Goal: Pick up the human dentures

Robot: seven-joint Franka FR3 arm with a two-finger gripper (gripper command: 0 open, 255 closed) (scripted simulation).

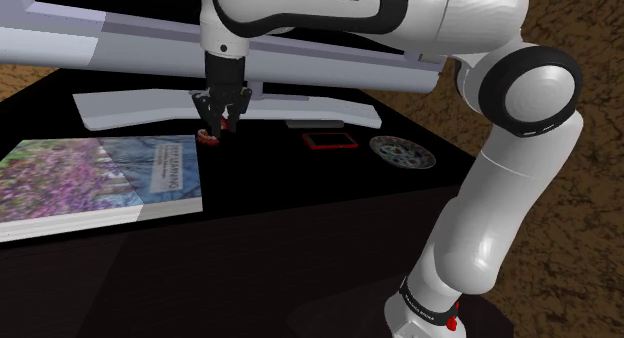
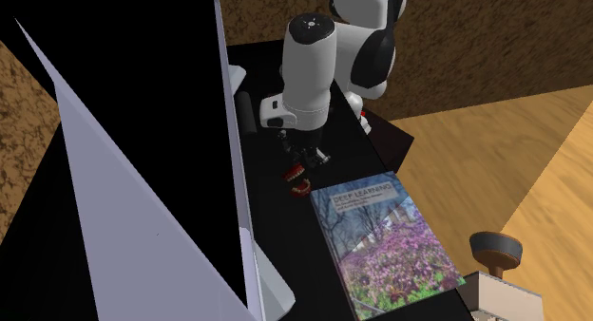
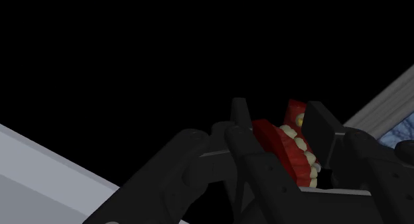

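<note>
- A black table (image 1: 300, 196) carries everything here, its top dark and flat.
- A big book (image 1: 90, 176) lies flat near the shoulder view's left edge, with purple blossoms on its cover.
- The pale grey foot of a monitor (image 1: 130, 111) stands along the far side, behind the book.
- A small flat thing with a red frame (image 1: 329, 141) lies towards the shoulder view's right.
- A round patterned disc (image 1: 401, 151) lies just beside it, nearer the table's edge.
- The red dentures (image 1: 208, 138) are by the book's far corner; I cannot tell whether they touch the top.

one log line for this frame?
phase: grasp | tool: shut on dentures | where: over black table, beside book | lifted: cannot tell
</note>
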